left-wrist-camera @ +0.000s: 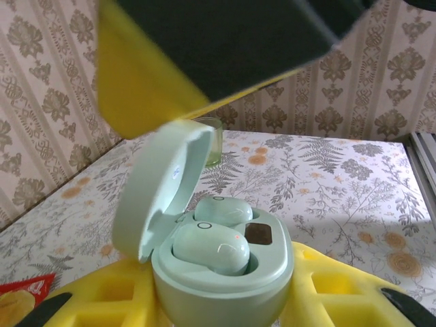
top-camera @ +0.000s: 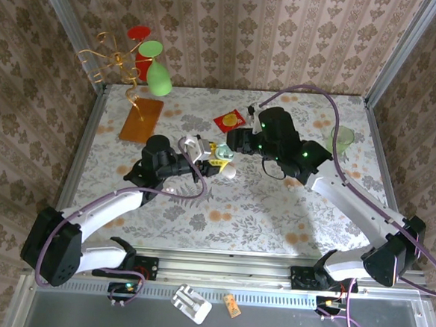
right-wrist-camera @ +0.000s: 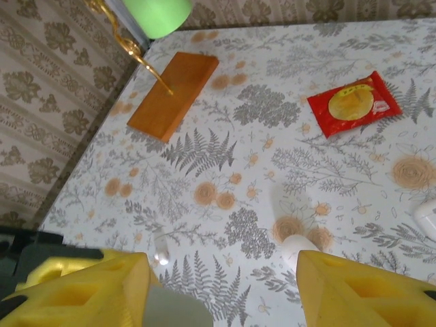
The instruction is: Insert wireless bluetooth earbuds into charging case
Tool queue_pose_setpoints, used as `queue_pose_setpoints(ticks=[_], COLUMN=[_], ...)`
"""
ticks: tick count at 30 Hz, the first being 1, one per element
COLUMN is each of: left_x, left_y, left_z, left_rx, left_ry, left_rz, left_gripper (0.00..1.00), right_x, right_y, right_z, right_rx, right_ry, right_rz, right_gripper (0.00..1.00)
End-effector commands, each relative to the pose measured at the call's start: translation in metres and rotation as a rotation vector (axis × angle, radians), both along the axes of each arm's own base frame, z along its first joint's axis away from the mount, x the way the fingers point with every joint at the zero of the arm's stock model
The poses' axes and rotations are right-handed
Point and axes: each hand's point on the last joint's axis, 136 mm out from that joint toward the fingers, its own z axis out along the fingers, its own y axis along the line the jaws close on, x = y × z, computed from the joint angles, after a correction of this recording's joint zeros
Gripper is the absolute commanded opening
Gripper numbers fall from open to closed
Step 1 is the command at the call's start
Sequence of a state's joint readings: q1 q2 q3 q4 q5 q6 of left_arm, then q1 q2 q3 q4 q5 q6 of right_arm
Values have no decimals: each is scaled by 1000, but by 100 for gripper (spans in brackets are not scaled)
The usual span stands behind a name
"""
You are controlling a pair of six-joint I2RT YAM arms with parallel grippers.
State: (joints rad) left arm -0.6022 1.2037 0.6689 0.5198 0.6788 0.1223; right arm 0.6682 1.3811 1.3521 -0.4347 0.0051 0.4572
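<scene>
Left tool [left-wrist-camera: 221, 269] is clamped on the pale mint, pebble-shaped plastic charging case [left-wrist-camera: 228, 296], with my yellow pads on both flanks. The case is upright, held over mid-bench. Its hinged lid [left-wrist-camera: 160, 197] stands open, tipped left in the left wrist view.

Both pale mint-white plastic earbuds are in the case. The near earbud [left-wrist-camera: 211, 248] and the far earbud [left-wrist-camera: 221, 210] lie side by side in the wells, touching or nearly so. A small dark square panel [left-wrist-camera: 259, 234] sits on the case deck just right of them.

Right tool [right-wrist-camera: 219, 276] has its jaws well apart with nothing between them, the flowered bench [right-wrist-camera: 259, 170] and part of the case's open lid below. In the top view it sits just beyond the left one, toward the far edge. One black-and-yellow finger [left-wrist-camera: 225, 41] of it hangs right above the open case, not touching it.

Other items:
- A white rounded piece [right-wrist-camera: 300, 248] is on the bench under the right tool, and a smaller whitish bit [right-wrist-camera: 161, 255] lies to its left. A third white shape [right-wrist-camera: 426, 218] is cut off by the frame. I can't tell what any of them is.
- A red snack packet with a yellow disc print [right-wrist-camera: 354, 103] lies flat near the middle of the far edge.
- An orange wooden board [right-wrist-camera: 170, 95] lies flat toward the far left corner. The foot of a gold wire stand [top-camera: 109, 59] is on it.
- A green plastic glass [top-camera: 159, 75] and a red one [top-camera: 139, 33] hang at that stand.
- A pale green translucent cup [top-camera: 343, 138] stands upright near the far right corner.
</scene>
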Motion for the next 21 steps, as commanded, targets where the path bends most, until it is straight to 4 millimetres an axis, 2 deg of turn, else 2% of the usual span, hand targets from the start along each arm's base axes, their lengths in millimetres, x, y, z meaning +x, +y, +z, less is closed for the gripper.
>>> queue_pose_setpoints(ticks=[1, 5, 10, 14, 16, 21], left_x=[9, 12, 13, 15, 21, 23], left_y=[6, 5, 2, 3, 5, 4], left_z=[16, 22, 31, 45, 52, 60], left_rx=[-63, -91, -131, -198, -235, -286], left_ry=[12, 9, -2, -23, -30, -66], left_rz=[48, 49, 34, 43, 82, 102], left_gripper=[23, 23, 23, 23, 22, 22], right_x=[-16, -26, -26, -32, -37, -45], right_y=[4, -1, -4, 5, 9, 14], right_z=[2, 8, 26, 38, 41, 44], right_rx=[-8, 45, 413, 704, 796, 929], right_ry=[23, 24, 118, 212, 262, 303], right_rz=[86, 94, 108, 211, 256, 318], right_gripper=[59, 60, 64, 68, 70, 71])
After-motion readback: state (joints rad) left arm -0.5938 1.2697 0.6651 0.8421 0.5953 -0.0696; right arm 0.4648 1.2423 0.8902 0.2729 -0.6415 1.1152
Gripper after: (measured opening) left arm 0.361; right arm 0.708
